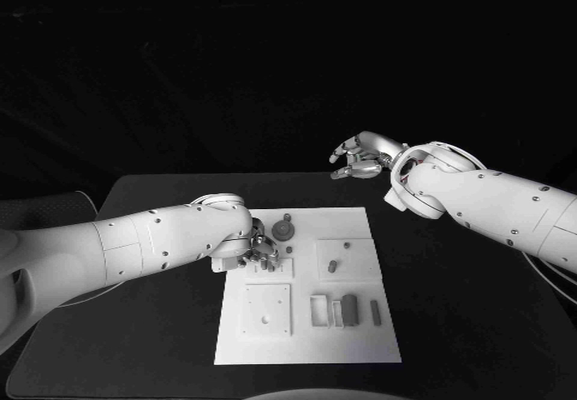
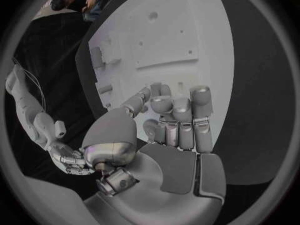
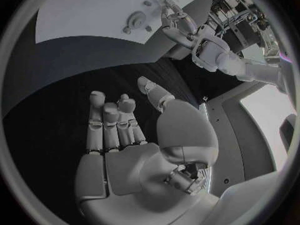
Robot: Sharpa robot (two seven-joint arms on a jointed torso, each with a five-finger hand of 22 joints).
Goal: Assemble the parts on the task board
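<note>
Left robot hand [image 1: 250, 248] down at task board [image 1: 361, 333] far-left, fingers curled, grasp unclear; right robot hand [image 1: 361, 158] raised clear, released, leaving room

1. The left arm reaches in low, its left hand [image 1: 250, 250] turned downward with fingers curled close together.
2. The right arm is raised and bent, its right hand [image 1: 361, 157] held high, fingers apart and gripping nothing.
</note>
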